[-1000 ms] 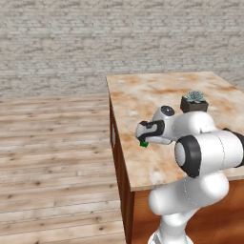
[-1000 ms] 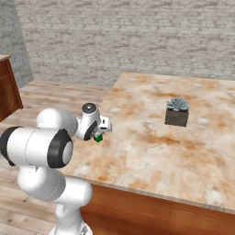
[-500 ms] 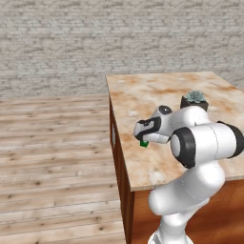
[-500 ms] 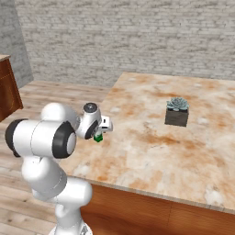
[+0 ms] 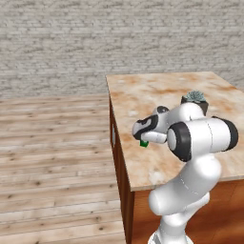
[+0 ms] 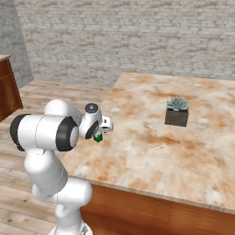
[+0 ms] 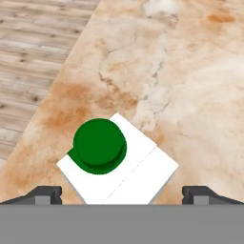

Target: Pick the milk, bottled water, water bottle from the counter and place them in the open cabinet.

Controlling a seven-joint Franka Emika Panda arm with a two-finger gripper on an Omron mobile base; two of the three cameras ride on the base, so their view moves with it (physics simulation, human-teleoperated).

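Observation:
The milk (image 7: 117, 166) is a white carton with a round green cap, seen from above in the hand view, standing on the beige marble counter (image 7: 190, 71) near its left edge. My gripper (image 7: 122, 195) is right over it, open, with one dark fingertip (image 7: 45, 194) on either side of the carton and not touching it. From the base views only a green bit of the milk (image 5: 144, 143) (image 6: 97, 137) peeks out under the gripper (image 5: 142, 138) (image 6: 98, 133), at the edge of the counter (image 5: 152, 95) (image 6: 151, 151).
A small potted succulent (image 5: 194, 99) (image 6: 176, 111) in a dark square pot stands further in on the counter. Wooden plank floor (image 5: 52, 143) lies beside the counter's edge, a grey brick wall (image 5: 95, 38) behind. A reddish-brown wooden unit (image 6: 8, 87) stands at the far left.
The arm's elbow has swung up and closer over the hand. The hand has stayed over the milk, and the jaws have stayed wide.

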